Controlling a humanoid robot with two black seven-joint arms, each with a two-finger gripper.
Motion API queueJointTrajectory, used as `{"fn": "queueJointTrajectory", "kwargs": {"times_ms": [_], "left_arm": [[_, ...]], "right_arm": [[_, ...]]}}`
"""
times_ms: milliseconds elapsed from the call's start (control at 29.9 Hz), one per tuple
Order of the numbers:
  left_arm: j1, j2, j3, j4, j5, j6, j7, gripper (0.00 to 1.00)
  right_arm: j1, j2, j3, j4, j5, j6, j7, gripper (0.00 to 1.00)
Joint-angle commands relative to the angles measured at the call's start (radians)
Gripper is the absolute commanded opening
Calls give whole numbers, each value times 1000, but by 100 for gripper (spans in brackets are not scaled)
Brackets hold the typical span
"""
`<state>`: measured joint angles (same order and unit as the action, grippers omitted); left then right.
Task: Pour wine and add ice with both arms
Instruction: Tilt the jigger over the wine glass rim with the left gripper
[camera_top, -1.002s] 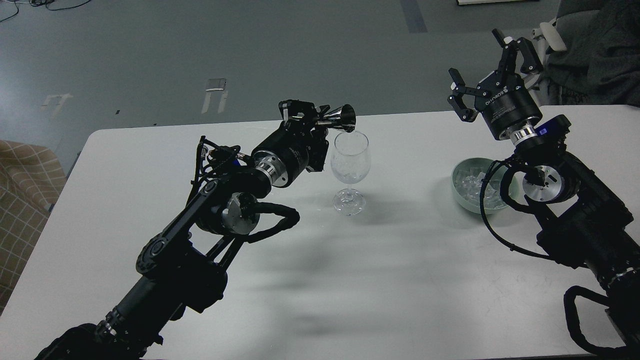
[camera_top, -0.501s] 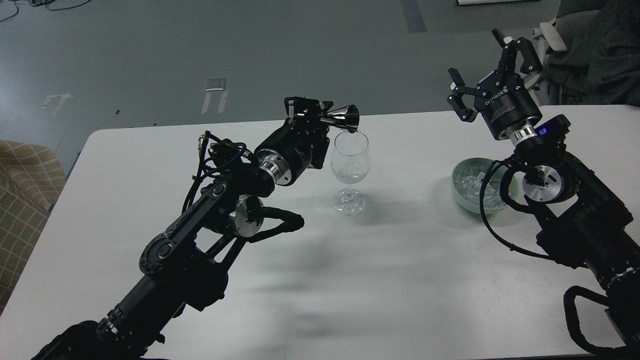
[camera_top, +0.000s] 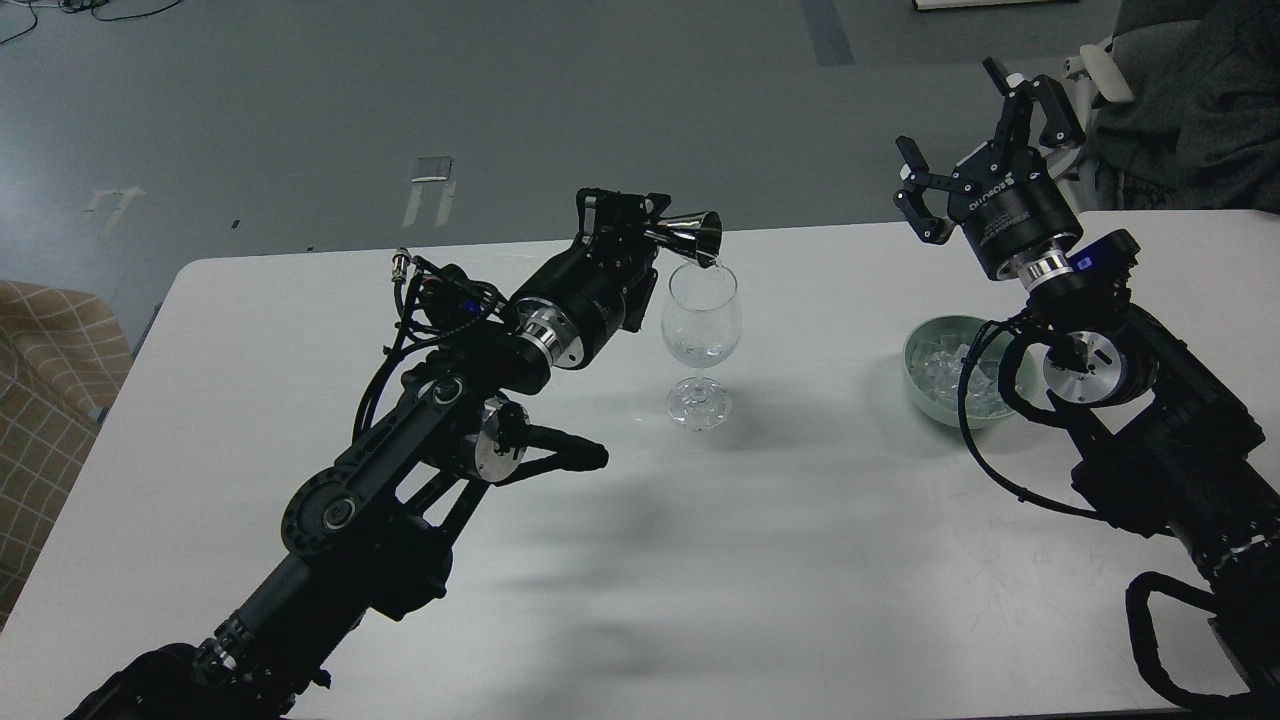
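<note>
While the left gripper (camera_top: 640, 225) is clenching a small metal jigger (camera_top: 693, 237) by its narrow waist, it is tipping the cup sideways so that its mouth is hanging just over the rim of the wine glass (camera_top: 701, 325) — the pouring step is judged to be in hand. The wine (camera_top: 703, 352) is showing only as a faint clear pool low in the bowl of the glass, with what may be a few ice cubes in it; no stream at the jigger's lip can be made out. The glass is standing upright on the white table (camera_top: 800, 520), mid-table, well apart from the pale green bowl (camera_top: 920, 345) to the right. The ice (camera_top: 945, 375) is lying heaped in that bowl, partly hidden by the right arm's cable. The right gripper (camera_top: 975, 160) is hovering above and behind the bowl, fingers spread and holding nothing. Next move, as a judgement: the left arm is needing to level the jigger and draw clear of the rim without knocking the stem — then the right gripper is needing to descend into the bowl for more ice, if more is wanted.
</note>
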<state>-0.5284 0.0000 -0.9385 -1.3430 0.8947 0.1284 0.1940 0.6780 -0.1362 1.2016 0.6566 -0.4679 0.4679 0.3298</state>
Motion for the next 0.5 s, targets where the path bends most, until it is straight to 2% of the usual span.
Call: {"fn": "queueJointTrajectory", "kwargs": {"times_ms": [0, 334, 468], "left_arm": [[-1, 0, 4, 1, 33, -1, -7, 0], [-16, 12, 43, 39, 164, -1, -42, 0], [-35, 14, 43, 64, 187, -1, -44, 0]], "right_arm": [[0, 1, 0, 0, 0, 1, 0, 100], [0, 7, 0, 0, 0, 0, 0, 100], [0, 7, 0, 0, 0, 0, 0, 100]]}}
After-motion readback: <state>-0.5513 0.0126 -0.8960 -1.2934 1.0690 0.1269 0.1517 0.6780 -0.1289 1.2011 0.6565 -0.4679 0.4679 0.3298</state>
